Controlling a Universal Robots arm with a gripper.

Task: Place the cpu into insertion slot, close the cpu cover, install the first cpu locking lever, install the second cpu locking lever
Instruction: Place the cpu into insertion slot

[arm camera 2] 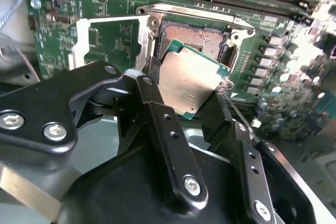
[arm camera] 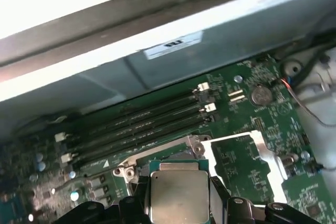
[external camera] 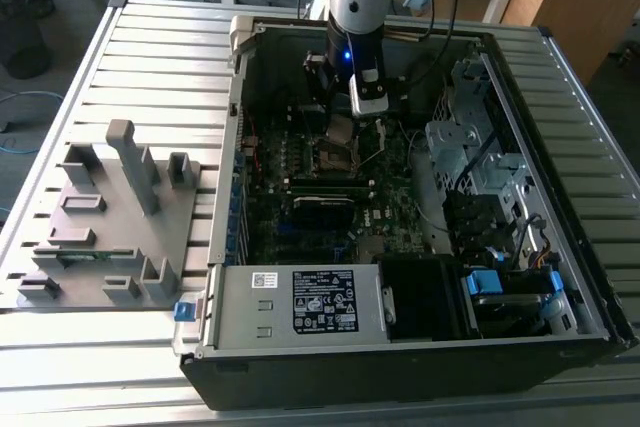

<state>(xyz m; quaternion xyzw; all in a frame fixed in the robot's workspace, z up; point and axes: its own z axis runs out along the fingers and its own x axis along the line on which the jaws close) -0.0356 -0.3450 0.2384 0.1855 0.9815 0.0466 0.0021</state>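
The cpu (arm camera: 178,196) is pinched by the gripper (arm camera 2: 185,95) just above the insertion slot (arm camera 2: 202,35), the cpu cover (arm camera 2: 80,43) lying open beside it. Edges are best squared to the slot, the chip kept level.

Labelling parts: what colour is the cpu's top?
The cpu top is dull silver-grey, clearest in the second wrist view.
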